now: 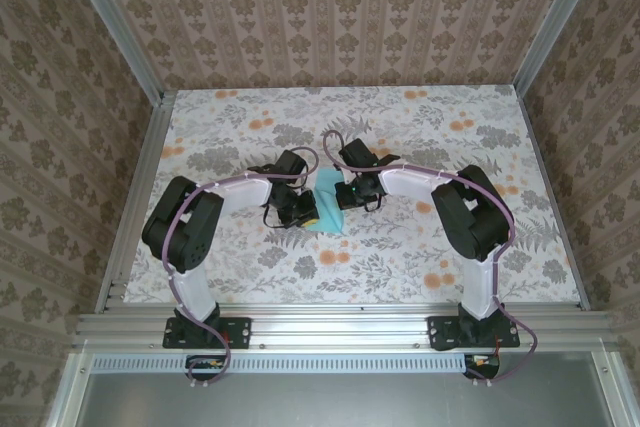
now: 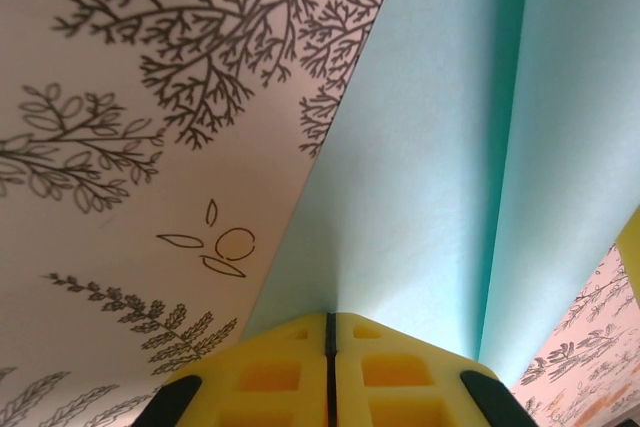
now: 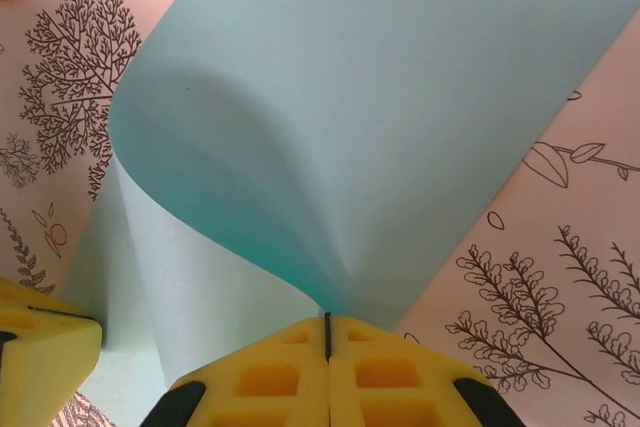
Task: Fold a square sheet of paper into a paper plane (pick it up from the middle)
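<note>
The square sheet of paper [image 1: 327, 209], turquoise-blue, stands lifted and bent between my two grippers at the table's middle. My left gripper [image 1: 306, 214] is shut on its left edge; in the left wrist view the yellow fingers [image 2: 290, 367] meet on the paper [image 2: 420, 167], which shows a lengthwise fold. My right gripper [image 1: 346, 194] is shut on the opposite edge; in the right wrist view the paper [image 3: 380, 97] curls up and over from the closed fingertips [image 3: 390, 372]. The left gripper's yellow finger [image 3: 40, 347] shows at the lower left there.
The floral tabletop [image 1: 400, 247] spreads around the paper, bounded by aluminium rails [image 1: 130, 207] and patterned walls. Both arms' bases [image 1: 185, 222] [image 1: 470, 212] sit to either side near the front edge.
</note>
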### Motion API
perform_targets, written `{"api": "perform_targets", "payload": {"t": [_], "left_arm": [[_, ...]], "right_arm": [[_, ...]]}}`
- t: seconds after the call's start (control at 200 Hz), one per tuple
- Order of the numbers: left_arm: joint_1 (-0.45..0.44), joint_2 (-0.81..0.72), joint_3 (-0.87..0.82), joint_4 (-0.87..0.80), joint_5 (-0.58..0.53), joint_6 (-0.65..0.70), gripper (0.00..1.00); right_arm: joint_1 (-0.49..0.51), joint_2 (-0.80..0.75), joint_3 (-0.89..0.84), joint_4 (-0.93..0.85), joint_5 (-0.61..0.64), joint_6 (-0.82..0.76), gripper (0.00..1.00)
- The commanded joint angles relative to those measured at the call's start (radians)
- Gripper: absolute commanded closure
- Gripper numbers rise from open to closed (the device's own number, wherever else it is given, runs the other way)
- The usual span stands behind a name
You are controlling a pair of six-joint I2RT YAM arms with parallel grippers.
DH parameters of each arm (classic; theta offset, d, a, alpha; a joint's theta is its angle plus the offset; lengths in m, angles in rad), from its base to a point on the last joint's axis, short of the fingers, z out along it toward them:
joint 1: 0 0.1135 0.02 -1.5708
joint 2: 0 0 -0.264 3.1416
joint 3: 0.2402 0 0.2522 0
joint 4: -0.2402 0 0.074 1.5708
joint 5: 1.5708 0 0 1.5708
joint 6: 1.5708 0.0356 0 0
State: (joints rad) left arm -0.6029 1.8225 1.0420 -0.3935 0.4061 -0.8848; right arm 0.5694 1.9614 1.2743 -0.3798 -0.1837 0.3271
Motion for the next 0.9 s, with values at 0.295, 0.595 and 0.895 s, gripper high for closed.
{"api": "perform_targets", "payload": {"t": [0.295, 0.595, 0.895], "left_arm": [[-0.014, 0.037, 0.03, -0.085, -0.038, 0.045, 0.93], [-0.016, 0.038, 0.034, -0.089, -0.036, 0.051, 0.93], [-0.017, 0.041, 0.036, -0.094, -0.036, 0.058, 0.93]], "right_arm": [[-0.006, 0.038, 0.048, -0.045, 0.051, -0.028, 0.91], [-0.006, 0.051, 0.056, -0.047, 0.031, -0.036, 0.87], [-0.008, 0.059, 0.065, -0.036, 0.015, -0.043, 0.9]]}}
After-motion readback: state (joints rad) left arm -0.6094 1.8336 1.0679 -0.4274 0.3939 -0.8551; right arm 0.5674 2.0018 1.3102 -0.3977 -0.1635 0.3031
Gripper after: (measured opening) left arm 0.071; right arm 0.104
